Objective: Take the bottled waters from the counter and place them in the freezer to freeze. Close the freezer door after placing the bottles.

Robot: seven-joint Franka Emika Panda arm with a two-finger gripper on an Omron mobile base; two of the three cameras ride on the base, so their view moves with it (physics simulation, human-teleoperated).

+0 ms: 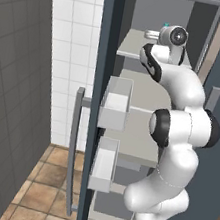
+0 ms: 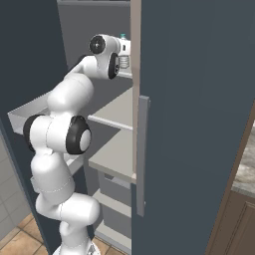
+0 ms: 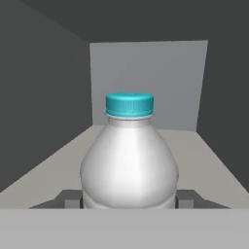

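Inside freezer (image 1: 150,93), on upper shelf (image 3: 204,160), arm reaching deep past open door. Gripper (image 3: 129,198) clamping teal-capped bottle (image 3: 129,160) at lower body, dark finger tips (image 3: 72,198) pressing against both flanks. Bottle standing upright, teal cap (image 3: 129,105) pointing up, pale shelf stretching behind toward grey back wall. From left base view, freezer door (image 1: 92,129) standing open at left, white bins (image 1: 115,105) hanging on inner face. From right base view, cap peeking just past wrist, vertical bar handle (image 2: 143,154) showing on other door.
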